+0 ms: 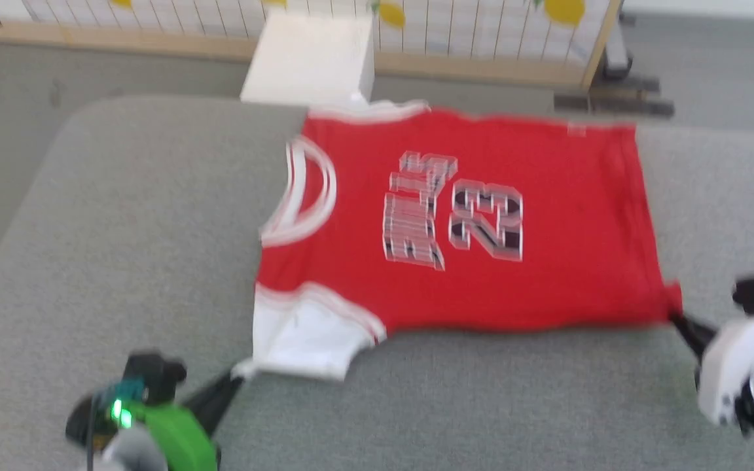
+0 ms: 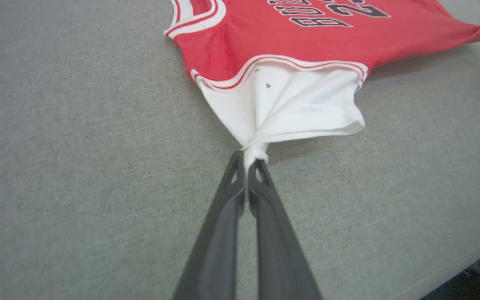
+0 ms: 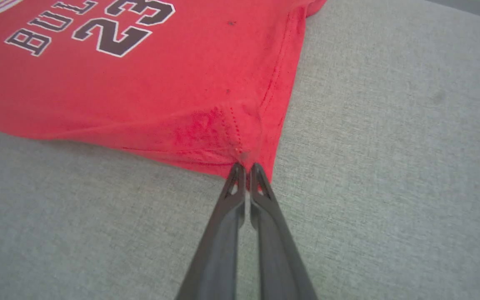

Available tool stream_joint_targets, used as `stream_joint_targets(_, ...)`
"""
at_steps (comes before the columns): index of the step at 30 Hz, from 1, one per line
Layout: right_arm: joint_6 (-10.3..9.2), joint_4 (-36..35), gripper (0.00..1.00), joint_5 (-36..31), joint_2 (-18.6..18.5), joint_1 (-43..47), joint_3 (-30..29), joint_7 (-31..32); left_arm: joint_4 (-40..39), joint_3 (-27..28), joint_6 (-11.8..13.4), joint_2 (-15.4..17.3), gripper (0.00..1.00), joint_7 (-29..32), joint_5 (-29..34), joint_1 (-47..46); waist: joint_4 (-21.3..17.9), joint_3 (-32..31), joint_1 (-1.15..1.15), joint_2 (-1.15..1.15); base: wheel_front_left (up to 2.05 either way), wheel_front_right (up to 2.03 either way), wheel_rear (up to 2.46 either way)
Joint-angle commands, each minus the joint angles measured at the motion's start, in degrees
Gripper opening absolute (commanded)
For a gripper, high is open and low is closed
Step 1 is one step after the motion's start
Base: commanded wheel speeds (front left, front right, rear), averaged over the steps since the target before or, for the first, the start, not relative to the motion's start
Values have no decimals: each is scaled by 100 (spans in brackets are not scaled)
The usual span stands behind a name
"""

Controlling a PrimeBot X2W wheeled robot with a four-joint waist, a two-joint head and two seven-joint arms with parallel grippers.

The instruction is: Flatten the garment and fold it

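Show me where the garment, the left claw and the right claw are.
garment point(image 1: 567, 261), head view, red body beside the number.
left claw point(image 2: 248, 160), left wrist view, between fingertips pinching the white sleeve.
right claw point(image 3: 246, 166), right wrist view, between fingertips pinching the red hem corner.

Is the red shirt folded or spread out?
Spread out: the garment lies flat, print up; left claw pinches its white sleeve, right claw its hem corner.
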Motion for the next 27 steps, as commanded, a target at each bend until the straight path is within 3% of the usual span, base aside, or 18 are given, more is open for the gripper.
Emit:
stream_joint_targets(1, -11, -102, 0, 88, -63, 245, -72, 80, -192, 16, 64, 122, 0, 71, -126, 285, 37, -535, 1, 0, 0, 0, 0)
stream_joint_targets(9, -11, -766, 0, 360, -7, 1561, -712, 429, -1473, -11, 602, 610, 0, 334, -488, 1578, -94, -794, 1, 0, 0, 0, 0)
stream_joint_targets(15, -11, -1323, 0, 367, 185, 2087, -1287, 512, -1964, 246, 905, 557, 0, -67, -421, 1623, -172, -735, 1, 0, 0, 0, 0)
stream_joint_targets(27, -11, -1838, 0, -11, 684, 1304, -2028, 888, -1839, 525, 837, 140, 0, -373, -36, 200, -354, 37, 1, 0, 0, 0, 0)
